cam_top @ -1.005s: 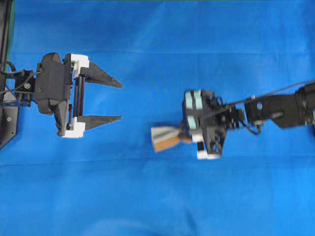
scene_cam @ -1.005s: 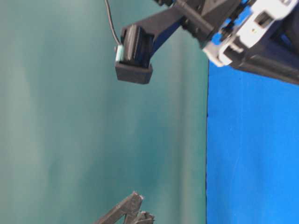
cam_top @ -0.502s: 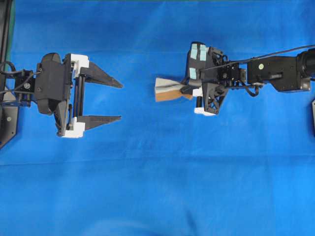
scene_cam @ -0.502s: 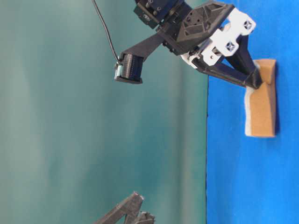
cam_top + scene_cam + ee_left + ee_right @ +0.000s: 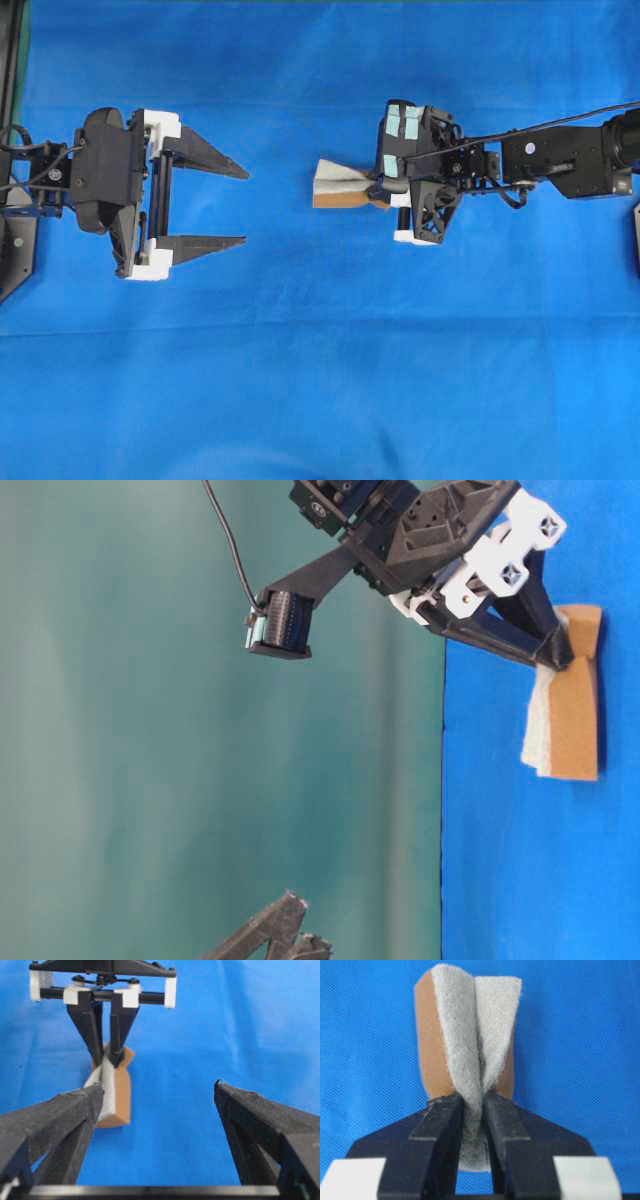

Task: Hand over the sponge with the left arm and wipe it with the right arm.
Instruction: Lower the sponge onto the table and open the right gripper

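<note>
The sponge (image 5: 338, 187), grey-white felt over an orange-brown layer, is pinched and folded between the fingers of my right gripper (image 5: 380, 191), whose housing carries teal patches. In the right wrist view the felt (image 5: 470, 1035) bulges out ahead of the shut right gripper (image 5: 474, 1102). At table level the sponge (image 5: 570, 720) lies against the blue cloth under the right gripper (image 5: 558, 660). My left gripper (image 5: 246, 207) stands wide open and empty, well to the left of the sponge. From the left wrist the sponge (image 5: 117, 1090) shows beyond the left gripper (image 5: 157, 1085).
Blue cloth (image 5: 320, 380) covers the whole table. A black arm base (image 5: 10, 250) sits at the overhead view's left edge. The right arm's cable (image 5: 560, 118) runs off to the right. A green backdrop (image 5: 150, 730) fills the table-level view.
The right gripper carried the sponge toward the top of the overhead view, then shifted slightly back down. The sponge's felt side has turned more into view. The left arm has not moved.
</note>
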`<move>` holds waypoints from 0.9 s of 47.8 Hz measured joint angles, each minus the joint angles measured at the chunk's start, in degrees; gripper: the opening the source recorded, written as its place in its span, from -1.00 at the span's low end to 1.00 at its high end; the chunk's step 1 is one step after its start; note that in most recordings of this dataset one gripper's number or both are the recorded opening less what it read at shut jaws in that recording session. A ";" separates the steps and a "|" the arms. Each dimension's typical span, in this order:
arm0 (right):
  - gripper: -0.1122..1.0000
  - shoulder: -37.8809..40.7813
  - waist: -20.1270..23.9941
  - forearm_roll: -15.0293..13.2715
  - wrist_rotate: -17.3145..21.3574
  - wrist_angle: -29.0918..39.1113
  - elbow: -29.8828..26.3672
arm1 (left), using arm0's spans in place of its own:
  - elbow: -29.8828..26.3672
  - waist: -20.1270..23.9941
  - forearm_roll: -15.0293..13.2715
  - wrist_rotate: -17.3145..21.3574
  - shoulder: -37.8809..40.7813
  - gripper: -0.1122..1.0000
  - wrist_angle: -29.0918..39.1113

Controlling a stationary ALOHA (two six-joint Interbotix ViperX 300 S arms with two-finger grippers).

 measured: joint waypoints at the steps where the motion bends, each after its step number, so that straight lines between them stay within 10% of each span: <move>1: -0.42 0.00 0.09 0.09 0.00 -0.09 0.00 | 0.09 0.00 0.00 0.00 0.00 0.80 0.00; 8: -0.37 0.00 0.26 0.18 0.00 -0.26 0.00 | 0.09 0.00 0.00 0.00 0.00 0.80 0.00; 18: 0.51 0.00 1.05 0.18 0.26 -0.35 -0.09 | 0.00 0.00 0.00 0.09 0.00 0.80 0.00; 43: 0.52 -9.93 1.49 0.18 -0.35 5.19 0.00 | 0.09 0.09 0.00 0.79 0.00 0.80 0.00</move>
